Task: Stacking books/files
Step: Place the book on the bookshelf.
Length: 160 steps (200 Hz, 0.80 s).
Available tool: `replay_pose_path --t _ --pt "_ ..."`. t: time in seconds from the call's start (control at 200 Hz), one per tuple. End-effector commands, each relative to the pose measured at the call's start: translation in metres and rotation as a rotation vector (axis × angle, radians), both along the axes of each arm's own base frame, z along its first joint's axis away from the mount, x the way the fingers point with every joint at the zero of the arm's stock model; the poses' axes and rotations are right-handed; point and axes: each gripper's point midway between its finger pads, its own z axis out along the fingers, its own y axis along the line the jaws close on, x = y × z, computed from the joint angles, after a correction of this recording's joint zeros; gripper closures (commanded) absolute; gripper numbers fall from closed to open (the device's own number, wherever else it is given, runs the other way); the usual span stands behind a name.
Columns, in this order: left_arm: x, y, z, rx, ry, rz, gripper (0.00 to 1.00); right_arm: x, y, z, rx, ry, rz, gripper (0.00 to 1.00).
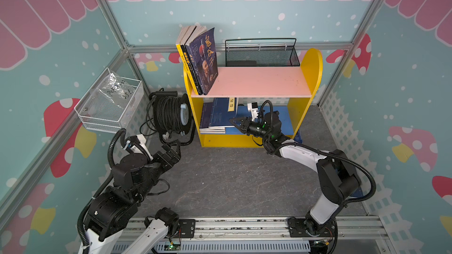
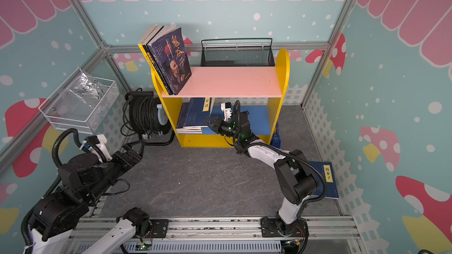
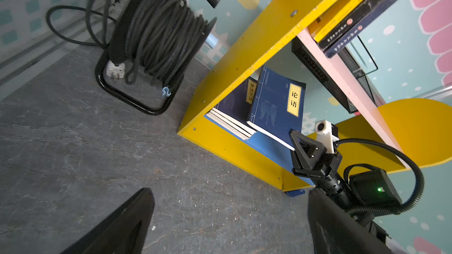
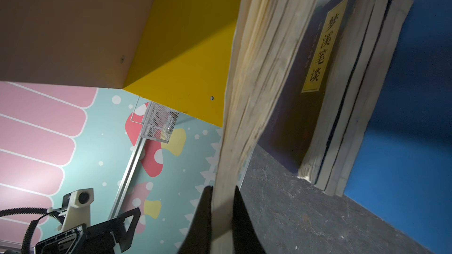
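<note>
A thin navy book (image 1: 218,111) (image 3: 275,105) with a yellow label is tilted up over a stack of navy books (image 1: 212,130) (image 4: 318,69) on the lower shelf of the yellow bookshelf (image 1: 252,140). My right gripper (image 1: 233,121) (image 4: 222,191) is shut on that book's page edge (image 4: 256,69). Upright on the pink top shelf (image 1: 259,81) stand a purple book (image 1: 205,62) with yellow and black ones beside it. Another navy book (image 2: 326,179) lies on the floor, partly behind the right arm. My left gripper (image 1: 175,145) (image 3: 230,191) is open and empty above the floor, left of the shelf.
A black cable reel (image 1: 168,116) stands close beside the shelf's left side, just beyond the left gripper. A white wire basket (image 1: 110,101) hangs on the left wall. A black mesh basket (image 1: 261,52) sits behind the top shelf.
</note>
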Motion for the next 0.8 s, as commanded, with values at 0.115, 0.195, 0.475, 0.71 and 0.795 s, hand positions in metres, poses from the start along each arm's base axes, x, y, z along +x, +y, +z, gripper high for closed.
replay_pose_path --t 0.115,0.195,0.475,0.71,0.795 --pt "-0.023 0.032 -0.022 -0.011 0.04 0.143 0.01 0.029 0.022 0.002 -0.02 -0.042 0.018 1.0" --pt "-0.028 0.036 -0.023 -0.019 0.038 0.158 0.01 0.036 0.031 -0.016 -0.051 -0.004 0.019 1.0" --pt "-0.034 0.042 -0.028 -0.031 0.035 0.183 0.01 0.045 0.044 -0.042 -0.088 0.057 0.02 1.0" --pt "-0.032 0.043 -0.028 -0.012 0.041 0.189 0.01 0.048 0.054 -0.05 -0.128 0.099 0.019 1.0" --pt "-0.033 0.045 -0.028 -0.012 0.038 0.195 0.01 0.046 0.055 -0.052 -0.134 0.118 0.017 1.0"
